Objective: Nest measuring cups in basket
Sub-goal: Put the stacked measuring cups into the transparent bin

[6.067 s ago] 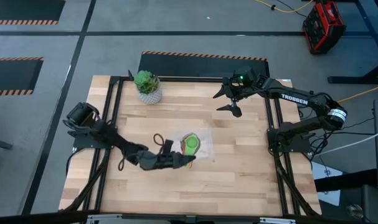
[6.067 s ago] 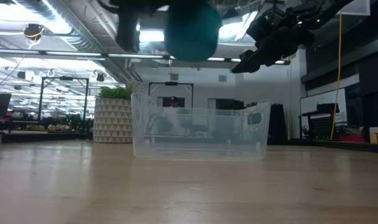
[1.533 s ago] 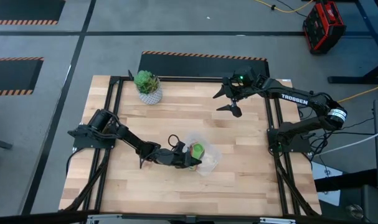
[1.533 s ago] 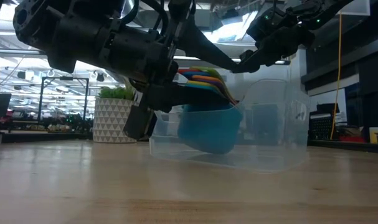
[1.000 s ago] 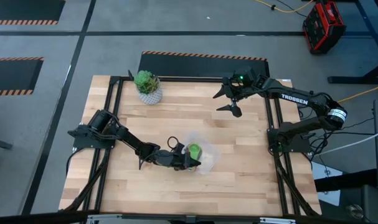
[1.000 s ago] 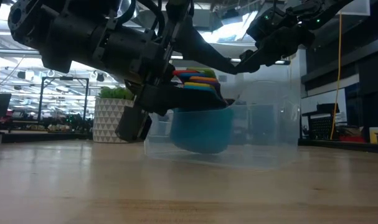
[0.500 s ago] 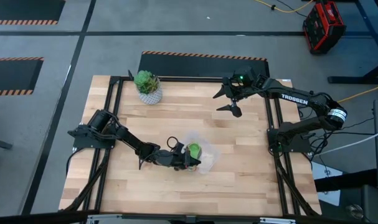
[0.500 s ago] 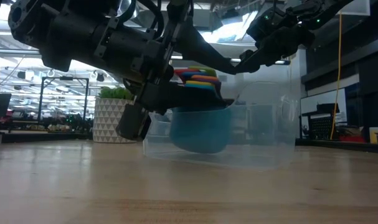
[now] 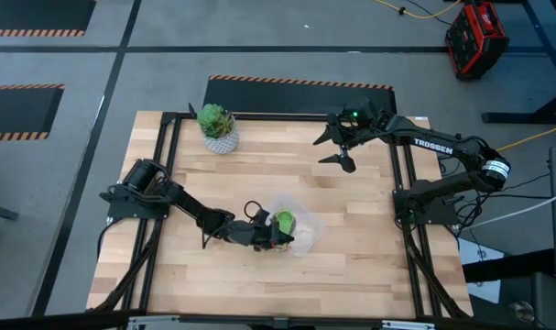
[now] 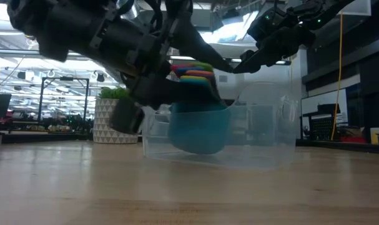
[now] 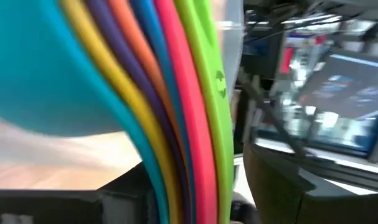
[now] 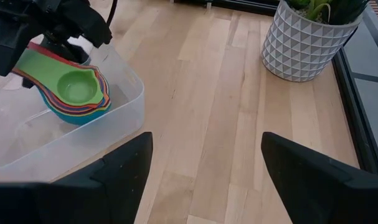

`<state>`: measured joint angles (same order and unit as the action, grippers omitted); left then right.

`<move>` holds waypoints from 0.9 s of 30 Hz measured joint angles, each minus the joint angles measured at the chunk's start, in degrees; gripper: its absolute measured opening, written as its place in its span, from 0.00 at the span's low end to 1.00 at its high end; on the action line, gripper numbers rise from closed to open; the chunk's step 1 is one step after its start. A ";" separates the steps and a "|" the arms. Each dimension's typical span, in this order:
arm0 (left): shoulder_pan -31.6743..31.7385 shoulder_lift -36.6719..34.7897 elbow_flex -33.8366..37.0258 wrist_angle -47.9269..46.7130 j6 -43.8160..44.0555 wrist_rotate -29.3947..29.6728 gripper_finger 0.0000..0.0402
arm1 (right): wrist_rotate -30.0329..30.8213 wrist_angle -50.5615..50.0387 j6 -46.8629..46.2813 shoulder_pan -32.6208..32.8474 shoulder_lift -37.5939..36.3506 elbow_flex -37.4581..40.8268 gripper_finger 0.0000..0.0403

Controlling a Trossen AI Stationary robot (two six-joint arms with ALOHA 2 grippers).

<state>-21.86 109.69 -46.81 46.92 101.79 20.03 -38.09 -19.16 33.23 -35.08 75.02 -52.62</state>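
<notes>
right wrist view: left gripper (image 12: 33, 43) part open around nested measuring cups (image 12: 76, 93), bowls up inside basket (image 12: 123, 102), handles toward that gripper

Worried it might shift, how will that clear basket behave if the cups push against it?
The basket looks thin and light, so it would likely slide on the smooth wooden table. Low view shows it already turned, so it probably shifts easily under the nested measuring cups.

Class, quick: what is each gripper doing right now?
Left gripper: part open around the measuring cups, inside the basket.
Right gripper: open, holding nothing.
</notes>
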 joint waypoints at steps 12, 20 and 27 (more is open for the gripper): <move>-0.38 -3.87 -0.02 -11.09 4.12 -1.87 0.45 | 0.01 -0.02 -0.01 0.01 0.00 0.00 0.76; -0.38 -3.87 -0.04 -12.07 6.35 -5.99 0.45 | 0.00 -0.02 0.00 0.01 0.00 0.00 0.76; -0.38 -3.87 -0.04 -12.07 7.22 -6.09 0.45 | 0.02 -0.02 0.00 0.01 0.00 0.00 0.76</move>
<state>-22.24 105.82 -46.85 34.85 109.01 13.93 -38.07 -19.18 33.23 -35.07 75.02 -52.62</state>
